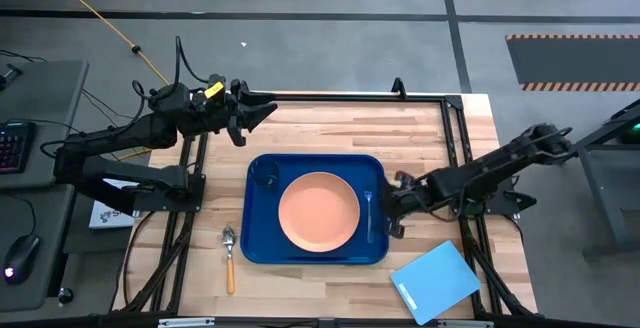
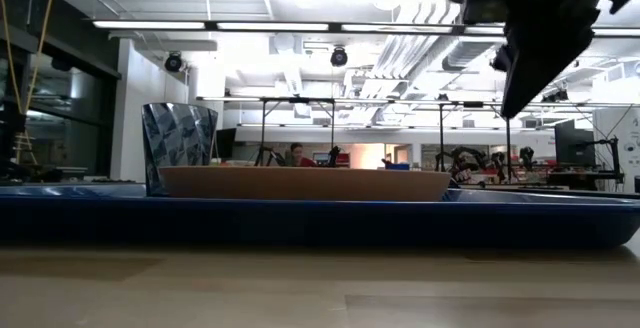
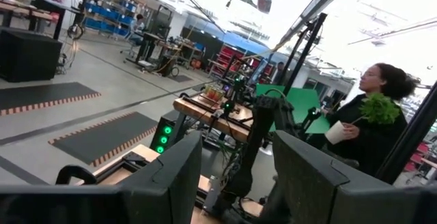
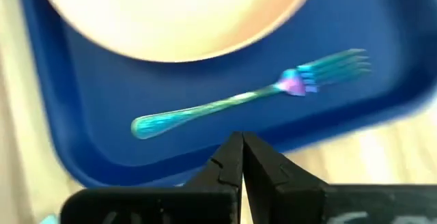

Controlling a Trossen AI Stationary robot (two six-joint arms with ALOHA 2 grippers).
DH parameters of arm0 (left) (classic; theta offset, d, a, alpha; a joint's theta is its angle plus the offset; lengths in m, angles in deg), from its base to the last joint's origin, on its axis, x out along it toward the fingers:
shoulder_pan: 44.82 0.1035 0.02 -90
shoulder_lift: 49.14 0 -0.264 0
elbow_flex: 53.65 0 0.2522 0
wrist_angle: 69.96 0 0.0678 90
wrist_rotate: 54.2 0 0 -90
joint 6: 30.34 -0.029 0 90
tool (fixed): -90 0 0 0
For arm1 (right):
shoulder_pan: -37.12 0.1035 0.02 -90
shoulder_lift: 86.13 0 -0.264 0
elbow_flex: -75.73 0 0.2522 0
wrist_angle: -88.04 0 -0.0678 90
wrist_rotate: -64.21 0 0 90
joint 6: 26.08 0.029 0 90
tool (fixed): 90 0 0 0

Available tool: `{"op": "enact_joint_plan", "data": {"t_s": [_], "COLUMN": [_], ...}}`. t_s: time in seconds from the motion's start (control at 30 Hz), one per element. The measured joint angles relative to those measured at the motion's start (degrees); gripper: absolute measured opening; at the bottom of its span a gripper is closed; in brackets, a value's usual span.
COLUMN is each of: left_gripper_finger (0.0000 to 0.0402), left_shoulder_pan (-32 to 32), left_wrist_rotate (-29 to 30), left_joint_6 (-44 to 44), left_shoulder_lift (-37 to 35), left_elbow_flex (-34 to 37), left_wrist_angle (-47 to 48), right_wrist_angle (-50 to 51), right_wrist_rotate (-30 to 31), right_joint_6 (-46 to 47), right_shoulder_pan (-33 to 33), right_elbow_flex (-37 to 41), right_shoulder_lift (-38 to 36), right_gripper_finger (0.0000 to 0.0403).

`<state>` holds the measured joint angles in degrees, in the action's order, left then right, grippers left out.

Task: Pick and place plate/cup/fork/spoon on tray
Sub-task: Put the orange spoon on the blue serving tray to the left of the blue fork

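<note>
The dark-blue tray (image 1: 262, 248) lies mid-table. On it rest the salmon-pink plate (image 1: 318, 211), the dark cup (image 1: 265, 174) in its far left corner, and the bluish fork (image 1: 369, 213) flat on the floor by its right rim. The orange-handled spoon (image 1: 229, 258) lies on the wood, left of the tray. My right gripper (image 1: 392, 208) is shut and empty just outside the tray's right rim; its wrist view shows its shut tips (image 4: 240, 142) short of the fork (image 4: 232, 102). My left gripper (image 1: 268, 111) is open and empty, raised at the table's far left.
A light-blue flat board (image 1: 436, 282) lies at the table's near right corner. Black frame rails run along the table's left (image 1: 185, 218), right and far sides. A person stands in the room beyond the table (image 3: 372, 115).
</note>
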<state>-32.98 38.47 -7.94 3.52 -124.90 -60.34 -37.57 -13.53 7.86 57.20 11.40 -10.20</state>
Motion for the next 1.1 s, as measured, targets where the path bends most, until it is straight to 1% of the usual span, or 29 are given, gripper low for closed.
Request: {"op": "enact_joint_plan", "data": {"t_s": [0.13,0.2,0.4,0.53,0.6,0.77,0.87,0.93,1.0,1.1], "left_gripper_finger": [0.0172,0.0172,0.0172,0.0172,0.0172,0.0172,0.0172,0.0172,0.0172,0.0172], "left_shoulder_pan": [0.0,0.0,0.0,0.0,0.0,0.0,0.0,0.0,0.0,0.0], "left_wrist_rotate": [-0.1,-0.1,-0.1,-0.1,-0.1,-0.1,-0.1,-0.1,-0.1,-0.1], "left_joint_6": [0.2,1.0,1.4,1.4,1.4,1.4,1.4,1.4,1.4,0.3], "left_shoulder_lift": [0.0,0.0,0.0,0.0,0.0,0.0,0.0,0.0,0.0,0.0], "left_elbow_flex": [0.0,0.0,0.0,0.0,0.0,0.0,0.0,0.0,0.0,0.0], "left_wrist_angle": [0.0,0.0,0.0,0.0,0.0,0.0,0.0,0.0,0.0,0.0], "right_wrist_angle": [5.3,6.5,4.0,-3.2,-8.0,-22.8,-30.4,-34.3,-37.4,-41.0], "right_wrist_rotate": [3.4,4.1,4.4,7.2,9.3,16.9,21.9,24.1,25.1,25.0], "right_joint_6": [2.2,3.3,10.8,15.4,16.2,13.5,10.2,7.9,5.7,3.8], "right_shoulder_pan": [0.0,0.2,1.5,3.3,3.8,3.7,2.9,2.1,1.2,-0.5], "right_elbow_flex": [0.1,1.0,8.5,14.4,17.1,22.3,24.0,24.5,24.5,24.5], "right_shoulder_lift": [-4.8,-7.5,-17.7,-25.1,-28.5,-34.7,-36.7,-37.2,-37.2,-37.0], "right_gripper_finger": [0.0,0.0,0.0,0.0,0.0,0.0,0.0,0.0,0.0,0.0]}}
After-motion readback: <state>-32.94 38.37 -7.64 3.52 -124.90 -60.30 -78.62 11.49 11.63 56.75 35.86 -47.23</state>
